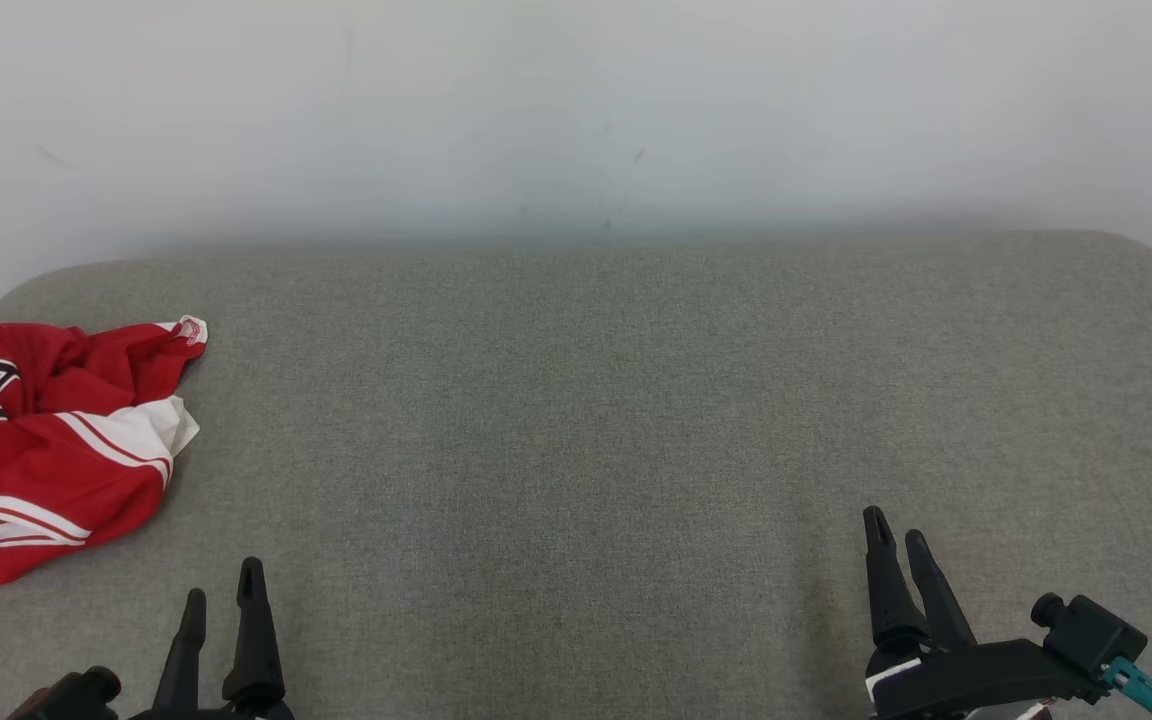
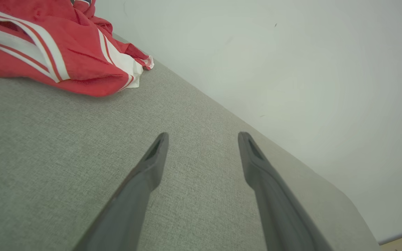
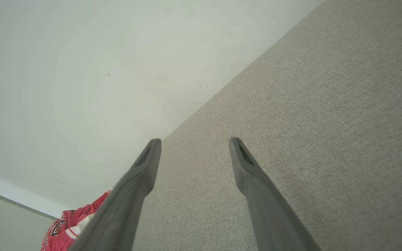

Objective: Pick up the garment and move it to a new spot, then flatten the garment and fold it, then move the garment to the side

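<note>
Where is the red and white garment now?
In the head view, the crumpled red and white garment lies at the left edge of the grey fabric surface, forward and left of the left gripper.

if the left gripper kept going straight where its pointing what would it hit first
From the left gripper, probably the white wall behind; depth is unclear. The red garment lies off to the left.

- A desk (image 1: 576,400) covered in grey woven cloth is stretching wide, its far corners rounding off.
- A red garment (image 1: 36,450) with white stripes and dark lettering is lying crumpled directly on the desk's left end, nearer the back edge, one white-trimmed corner pointing toward the middle.
- The grey cloth beside it is lying smooth and flat.
</note>
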Available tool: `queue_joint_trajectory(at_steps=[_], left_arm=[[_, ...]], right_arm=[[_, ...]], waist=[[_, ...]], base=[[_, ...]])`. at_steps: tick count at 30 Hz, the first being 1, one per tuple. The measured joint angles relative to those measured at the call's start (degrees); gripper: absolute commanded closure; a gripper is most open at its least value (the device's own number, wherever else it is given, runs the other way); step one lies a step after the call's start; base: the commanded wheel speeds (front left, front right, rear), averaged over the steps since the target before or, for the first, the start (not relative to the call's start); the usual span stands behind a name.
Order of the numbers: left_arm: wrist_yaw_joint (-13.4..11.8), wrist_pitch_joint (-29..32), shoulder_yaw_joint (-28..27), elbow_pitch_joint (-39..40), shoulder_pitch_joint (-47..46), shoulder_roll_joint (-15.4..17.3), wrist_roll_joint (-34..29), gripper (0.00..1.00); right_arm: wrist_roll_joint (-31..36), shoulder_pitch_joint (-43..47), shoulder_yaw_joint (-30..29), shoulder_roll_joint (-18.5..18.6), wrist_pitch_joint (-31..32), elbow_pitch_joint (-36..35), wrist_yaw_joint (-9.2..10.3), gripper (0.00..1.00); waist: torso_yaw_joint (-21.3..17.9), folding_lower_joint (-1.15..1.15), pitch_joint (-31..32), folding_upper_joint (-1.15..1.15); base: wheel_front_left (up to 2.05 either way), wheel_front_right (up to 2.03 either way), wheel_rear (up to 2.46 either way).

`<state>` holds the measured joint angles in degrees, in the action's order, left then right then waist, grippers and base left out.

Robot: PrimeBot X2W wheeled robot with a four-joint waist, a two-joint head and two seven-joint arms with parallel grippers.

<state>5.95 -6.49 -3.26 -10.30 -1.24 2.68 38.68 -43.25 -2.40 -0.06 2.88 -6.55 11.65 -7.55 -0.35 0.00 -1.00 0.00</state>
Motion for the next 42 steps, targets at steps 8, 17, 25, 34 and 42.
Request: queue_joint_trajectory(at_steps=[8, 17, 25, 34, 42], left_arm=[[0.00, -0.88, 0.07, 0.44, 0.07, 0.00, -4.48, 0.00], [0.13, -2.25, -0.04, 0.77, 0.16, 0.02, -10.38, 0.00], [0.64, -3.53, -0.32, 0.97, 0.54, 0.22, -15.40, 0.00], [1.13, -4.63, -0.40, 1.31, 0.73, 0.63, -19.49, 0.00], [1.20, -5.63, -1.01, 1.26, 0.73, 0.96, -23.07, 0.00]], right_arm=[[4.63, 0.04, 0.15, 0.00, -0.89, -0.25, 0.00, 0.00], [10.73, 0.15, 0.08, 0.00, -2.20, -0.41, 0.00, 0.00], [16.30, 0.55, -0.09, 0.00, -3.56, -0.49, 0.00, 0.00], [21.61, 0.60, -0.43, 0.01, -4.64, -0.54, 0.00, 0.00], [25.63, 0.62, -0.67, 0.01, -5.60, -0.56, 0.00, 0.00]], waist=[[-0.06, 0.00, 0.02, 0.00], [-0.16, 0.00, 0.09, 0.00], [-0.21, 0.00, 0.21, 0.00], [-0.22, 0.00, 0.16, 0.00], [-0.18, 0.00, 0.08, 0.00]], base=[[0.00, 0.00, 0.00], [0.00, 0.00, 0.00], [0.00, 0.00, 0.00], [0.00, 0.00, 0.00], [0.00, 0.00, 0.00]])
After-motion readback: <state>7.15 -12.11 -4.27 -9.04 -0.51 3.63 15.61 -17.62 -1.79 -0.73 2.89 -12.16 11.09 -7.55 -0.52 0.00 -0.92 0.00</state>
